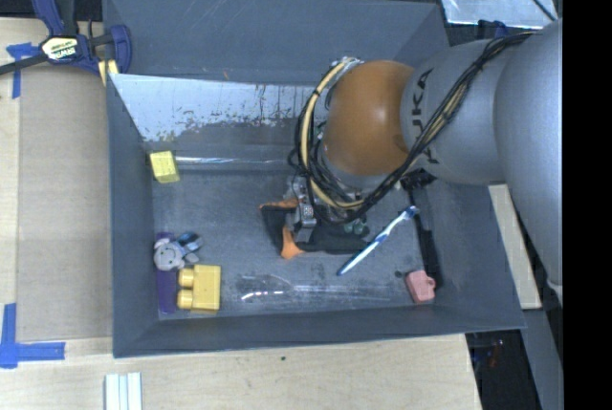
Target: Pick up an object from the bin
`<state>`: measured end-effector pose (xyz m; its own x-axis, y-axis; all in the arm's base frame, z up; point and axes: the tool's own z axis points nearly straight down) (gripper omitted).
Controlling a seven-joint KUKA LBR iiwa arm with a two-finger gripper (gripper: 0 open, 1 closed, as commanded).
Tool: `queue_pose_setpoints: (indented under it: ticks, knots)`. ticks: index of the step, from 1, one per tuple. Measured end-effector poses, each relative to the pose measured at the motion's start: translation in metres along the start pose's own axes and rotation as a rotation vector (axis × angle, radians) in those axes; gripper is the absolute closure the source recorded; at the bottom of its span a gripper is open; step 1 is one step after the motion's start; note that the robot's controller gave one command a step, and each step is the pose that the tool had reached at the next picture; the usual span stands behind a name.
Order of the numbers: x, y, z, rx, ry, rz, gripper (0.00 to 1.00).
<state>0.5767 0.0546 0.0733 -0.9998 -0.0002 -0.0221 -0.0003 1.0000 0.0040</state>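
We see a small yellow block alone at the far left. Nearer us lies a yellow brick, with a purple piece touching its left side and a small grey-and-blue toy just behind. To the right, a blue-and-white pen lies slanted, and a pink block sits near it.

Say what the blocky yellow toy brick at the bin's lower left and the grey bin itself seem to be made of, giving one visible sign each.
Yellow toy brick: probably moulded plastic, since it is smooth, evenly coloured and has rounded bumps on one side. Grey bin: apparently coated sheet metal with a matte finish, worn into pale scratches and scuffs along its far wall.
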Motion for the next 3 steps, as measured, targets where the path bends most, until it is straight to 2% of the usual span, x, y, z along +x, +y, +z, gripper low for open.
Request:
queue_pose_setpoints:
  ticks: [1,2,3]
  knots:
    - [0.0,0.0,-0.003,0.0,-0.002,0.001,1.0]
    - [0.002,0.0,-0.04,0.001,0.008,0.001,1.0]
    - [-0.002,0.0,-0.092,0.0,0.001,0.001,1.0]
